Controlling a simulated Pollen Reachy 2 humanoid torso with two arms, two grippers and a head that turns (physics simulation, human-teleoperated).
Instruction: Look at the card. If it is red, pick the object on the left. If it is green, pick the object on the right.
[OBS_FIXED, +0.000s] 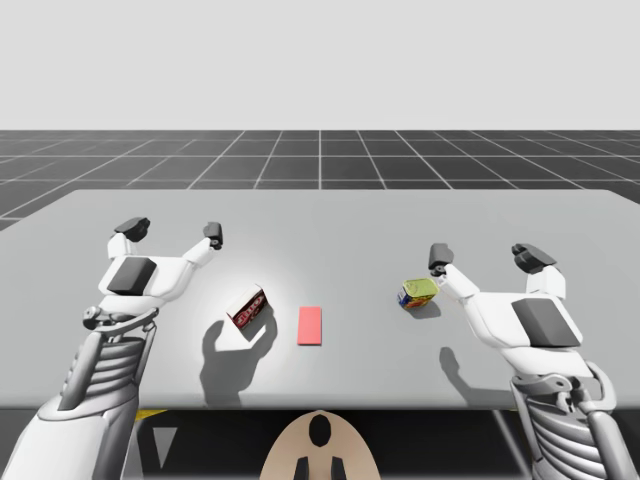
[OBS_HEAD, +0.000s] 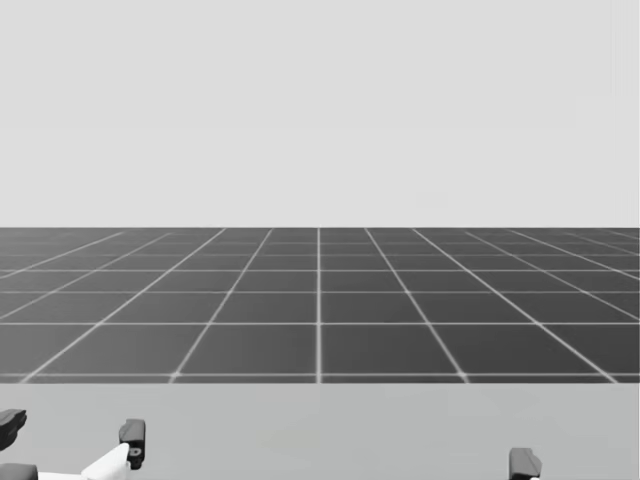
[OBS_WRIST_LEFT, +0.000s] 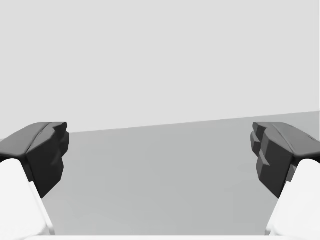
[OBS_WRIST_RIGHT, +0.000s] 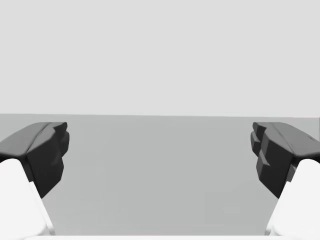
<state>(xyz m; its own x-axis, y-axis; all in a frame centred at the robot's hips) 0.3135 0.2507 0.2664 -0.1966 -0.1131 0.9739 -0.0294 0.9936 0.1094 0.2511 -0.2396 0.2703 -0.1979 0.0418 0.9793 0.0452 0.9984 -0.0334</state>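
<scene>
A red card (OBS_FIXED: 311, 325) lies flat on the grey table (OBS_FIXED: 330, 215), near its front middle. Left of the card stands a small red and white box (OBS_FIXED: 246, 307). To the card's right lies a green and yellow can (OBS_FIXED: 418, 292) on its side. My left gripper (OBS_FIXED: 172, 232) hovers open, back and to the left of the box, nothing between its fingers (OBS_WRIST_LEFT: 47, 152). My right gripper (OBS_FIXED: 489, 256) is open too, just right of the can, one finger close beside it. In the right wrist view the fingers (OBS_WRIST_RIGHT: 280, 152) frame bare table.
The table's far edge (OBS_HEAD: 320, 385) runs across the head view, with dark gridded floor beyond. Bare table surface stretches behind the objects and between both arms.
</scene>
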